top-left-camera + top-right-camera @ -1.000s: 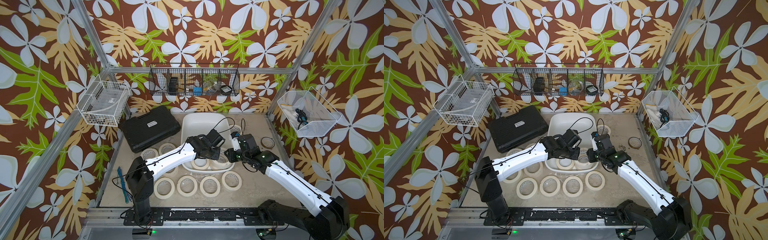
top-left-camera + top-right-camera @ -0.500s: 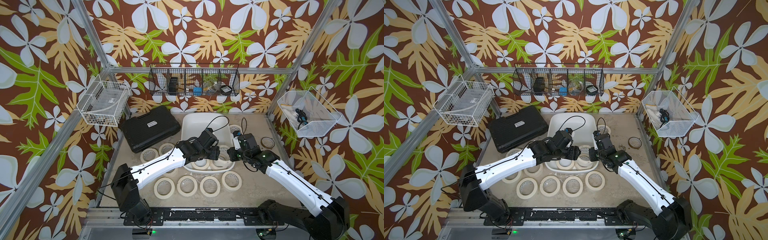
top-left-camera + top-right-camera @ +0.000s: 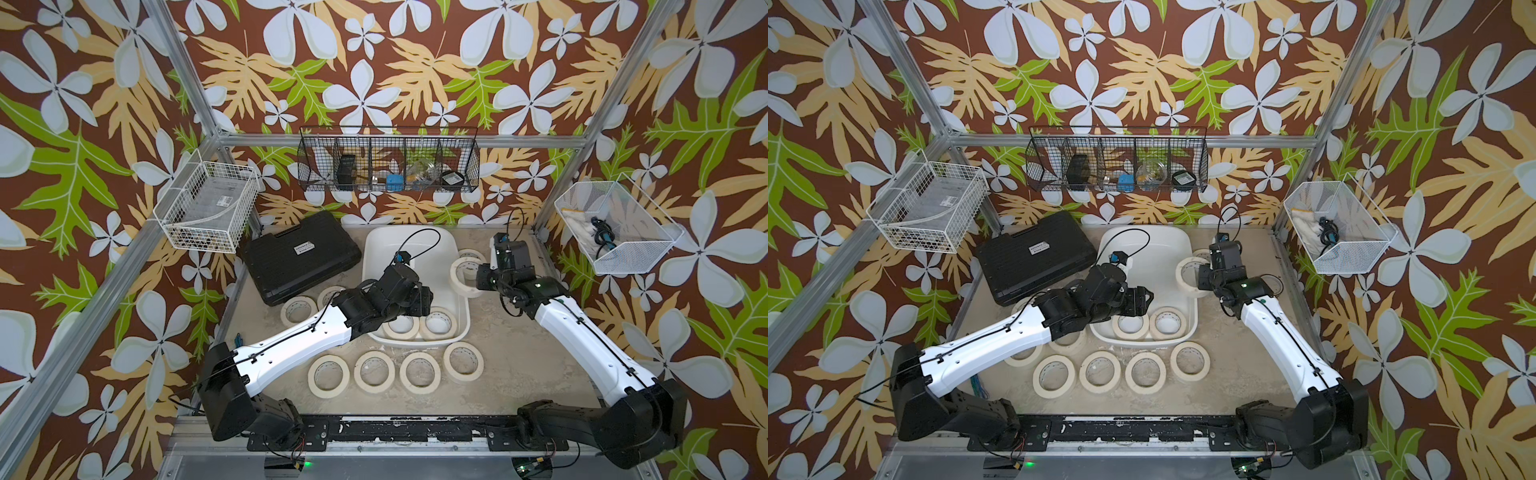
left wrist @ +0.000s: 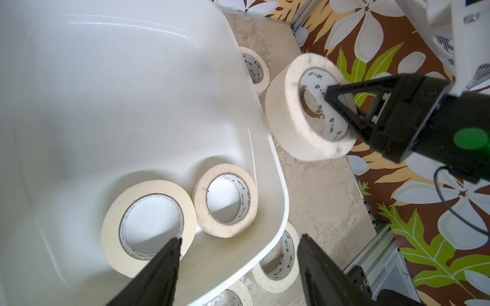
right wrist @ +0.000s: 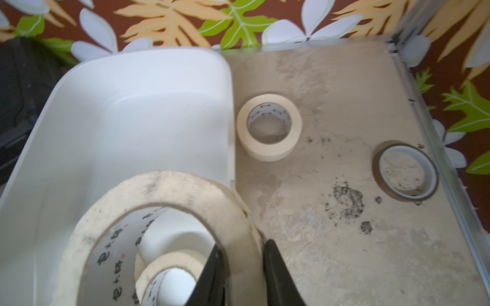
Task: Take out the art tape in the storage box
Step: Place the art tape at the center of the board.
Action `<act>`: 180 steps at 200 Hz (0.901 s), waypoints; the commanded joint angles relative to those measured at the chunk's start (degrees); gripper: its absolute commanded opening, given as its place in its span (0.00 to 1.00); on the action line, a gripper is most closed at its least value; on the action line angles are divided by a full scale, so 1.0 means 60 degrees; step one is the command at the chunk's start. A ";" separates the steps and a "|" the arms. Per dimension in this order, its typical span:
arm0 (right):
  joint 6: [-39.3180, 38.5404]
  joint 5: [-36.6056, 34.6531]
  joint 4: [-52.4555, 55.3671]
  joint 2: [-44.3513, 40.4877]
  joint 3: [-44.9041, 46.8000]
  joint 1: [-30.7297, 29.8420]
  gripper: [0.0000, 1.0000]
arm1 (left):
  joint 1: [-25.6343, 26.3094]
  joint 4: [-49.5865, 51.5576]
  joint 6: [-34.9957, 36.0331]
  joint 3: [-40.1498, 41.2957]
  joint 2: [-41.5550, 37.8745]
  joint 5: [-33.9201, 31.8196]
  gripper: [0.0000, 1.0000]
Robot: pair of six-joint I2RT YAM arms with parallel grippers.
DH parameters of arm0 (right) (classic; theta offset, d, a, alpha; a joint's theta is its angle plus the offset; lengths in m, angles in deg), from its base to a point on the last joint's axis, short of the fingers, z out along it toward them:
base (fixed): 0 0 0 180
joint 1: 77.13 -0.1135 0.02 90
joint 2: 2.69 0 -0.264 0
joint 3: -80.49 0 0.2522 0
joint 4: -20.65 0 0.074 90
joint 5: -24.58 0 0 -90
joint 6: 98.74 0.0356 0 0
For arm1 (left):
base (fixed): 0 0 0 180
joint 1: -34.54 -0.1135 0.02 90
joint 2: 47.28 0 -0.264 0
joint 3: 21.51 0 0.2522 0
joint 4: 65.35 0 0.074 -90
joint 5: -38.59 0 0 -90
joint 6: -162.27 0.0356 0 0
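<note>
Right gripper (image 5: 241, 245) is pinching the wall of a tape roll (image 5: 159, 190), one finger inside the ring and one outside, with both finger bases cut off by the frame edge. The roll is held tilted at the rim of the box (image 5: 132, 106). Left gripper (image 4: 240, 238) is spread wide and empty, with two rolls (image 4: 148, 225) just beneath it in the box. In both top views its fingers are hidden under the wrist. More rolls (image 3: 297, 311) on the table (image 3: 519, 353) are partly covered by its arm.

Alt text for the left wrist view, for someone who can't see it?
The right gripper pinches the wall of a cream art tape roll, held in the air beside the white storage box rim. Two more rolls lie flat in a box corner, ahead of the left gripper with open fingers.
</note>
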 commanded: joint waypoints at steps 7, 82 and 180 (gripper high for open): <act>0.0446 -0.0511 -0.1209 0.0116 0.0004 0.0753 0.00 | -0.0068 -0.0147 -0.0061 0.0191 -0.0203 -0.0216 0.73; 0.1825 -0.2897 -0.1994 0.1706 -0.0035 0.1923 0.00 | -0.0188 -0.0058 -0.0024 0.0406 -0.0491 -0.0249 0.73; 0.2275 -0.3339 -0.2699 0.3758 0.0051 0.2401 0.00 | -0.0261 0.0066 0.0055 0.0435 -0.0622 -0.0251 0.73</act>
